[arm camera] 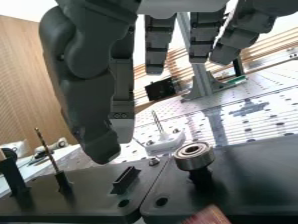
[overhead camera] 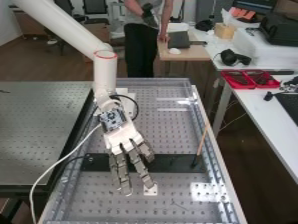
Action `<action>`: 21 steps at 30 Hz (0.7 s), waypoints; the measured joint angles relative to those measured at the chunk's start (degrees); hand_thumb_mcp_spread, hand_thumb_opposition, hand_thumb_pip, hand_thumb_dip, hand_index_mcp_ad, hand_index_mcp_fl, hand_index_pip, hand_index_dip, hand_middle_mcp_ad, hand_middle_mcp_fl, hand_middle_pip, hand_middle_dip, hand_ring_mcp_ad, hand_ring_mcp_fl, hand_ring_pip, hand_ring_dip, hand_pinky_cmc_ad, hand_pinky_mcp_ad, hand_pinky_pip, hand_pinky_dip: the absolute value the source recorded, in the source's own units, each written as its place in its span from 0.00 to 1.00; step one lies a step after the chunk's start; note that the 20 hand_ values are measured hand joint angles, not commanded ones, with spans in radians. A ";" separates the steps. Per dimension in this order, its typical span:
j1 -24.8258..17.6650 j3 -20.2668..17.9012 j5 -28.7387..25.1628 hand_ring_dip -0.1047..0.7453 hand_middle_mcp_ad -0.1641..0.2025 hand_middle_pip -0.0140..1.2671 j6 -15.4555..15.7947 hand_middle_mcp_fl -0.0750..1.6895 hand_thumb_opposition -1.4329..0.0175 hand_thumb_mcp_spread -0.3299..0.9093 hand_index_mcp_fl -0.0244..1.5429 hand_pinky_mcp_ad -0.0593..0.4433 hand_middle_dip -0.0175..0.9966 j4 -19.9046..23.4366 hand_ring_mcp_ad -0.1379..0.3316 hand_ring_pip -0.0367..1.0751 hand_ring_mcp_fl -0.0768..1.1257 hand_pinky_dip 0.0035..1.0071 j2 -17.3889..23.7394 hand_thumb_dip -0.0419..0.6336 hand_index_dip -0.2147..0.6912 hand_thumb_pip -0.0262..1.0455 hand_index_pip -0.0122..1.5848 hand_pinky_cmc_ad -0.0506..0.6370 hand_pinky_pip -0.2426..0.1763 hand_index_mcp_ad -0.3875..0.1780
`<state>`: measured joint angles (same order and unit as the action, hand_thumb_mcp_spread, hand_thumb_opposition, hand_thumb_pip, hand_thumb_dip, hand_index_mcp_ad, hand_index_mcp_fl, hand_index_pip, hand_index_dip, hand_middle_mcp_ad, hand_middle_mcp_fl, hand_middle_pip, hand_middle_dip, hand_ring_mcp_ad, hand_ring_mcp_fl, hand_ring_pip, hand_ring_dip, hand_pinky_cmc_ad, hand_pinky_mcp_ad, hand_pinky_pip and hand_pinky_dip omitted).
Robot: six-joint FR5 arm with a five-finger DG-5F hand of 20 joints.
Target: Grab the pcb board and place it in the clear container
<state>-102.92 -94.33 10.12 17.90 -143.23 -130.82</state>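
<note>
The hand (overhead camera: 126,142) is over the middle of the perforated bench, its straight fingers spread above a black strip (overhead camera: 174,163). In the wrist view the hand (arm camera: 86,80) has its fingers hanging straight, with nothing held between thumb and fingers. Below them lie black plates (arm camera: 249,177) bearing a metal bearing (arm camera: 194,156) on a peg, a small upright black piece (arm camera: 125,179) and a thin rod (arm camera: 48,152). A reddish-brown corner (arm camera: 207,216) lies at the plate's edge; I cannot tell whether it is the pcb board. Which thing is the clear container, I cannot tell.
A white bracket (arm camera: 164,143) lies beyond the plates. A thin wooden stick (overhead camera: 202,141) stands near the bench's right rail. Red trays (overhead camera: 249,79) sit on the white side table (overhead camera: 266,112). A white cable (overhead camera: 63,160) runs along the bench's left side.
</note>
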 joint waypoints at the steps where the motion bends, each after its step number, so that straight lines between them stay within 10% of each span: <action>1: 0.00 -0.17 0.02 0.17 0.44 0.11 0.69 0.11 0.39 0.82 0.43 0.39 0.15 0.66 0.68 0.11 0.10 0.17 0.14 0.43 0.62 0.40 0.78 0.52 0.40 0.37; 21: 0.07 -2.76 0.52 0.17 0.45 0.11 8.62 0.11 0.39 0.82 0.43 0.39 0.15 9.55 0.68 0.11 0.10 0.17 2.29 0.43 0.62 0.40 0.78 0.52 0.40 0.36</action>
<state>-102.85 -97.08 10.65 26.52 -133.68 -128.53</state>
